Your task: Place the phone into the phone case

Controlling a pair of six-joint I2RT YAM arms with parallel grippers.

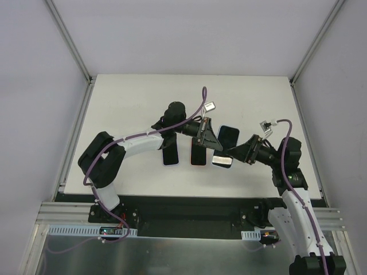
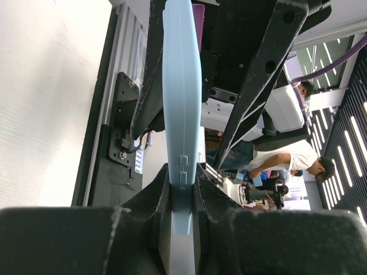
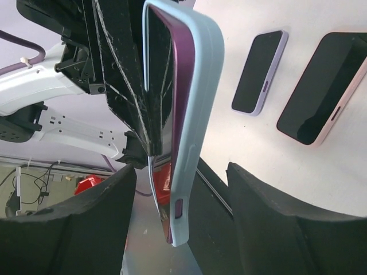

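Note:
A light blue phone case point(image 3: 203, 103) is held up edge-on above the table, with a purple phone point(image 3: 184, 86) sitting inside it. My left gripper point(image 2: 182, 177) is shut on one end of the case point(image 2: 181, 86), its jaws pressed against both faces. My right gripper point(image 3: 180, 212) is open around the other end, and there is a gap on each side between its fingers point(image 3: 269, 212) and the case. In the top view the cased phone point(image 1: 222, 161) hangs between the left gripper point(image 1: 211, 143) and the right gripper point(image 1: 235, 153), near the table's front middle.
Two other phones lie flat on the white table point(image 1: 143, 103): a lavender one point(image 1: 170, 156) and a pink-red one point(image 1: 198, 154). The lavender phone point(image 3: 259, 71) and the pink phone point(image 3: 321, 89) also show in the right wrist view. A metal rail point(image 1: 172, 209) runs along the front edge.

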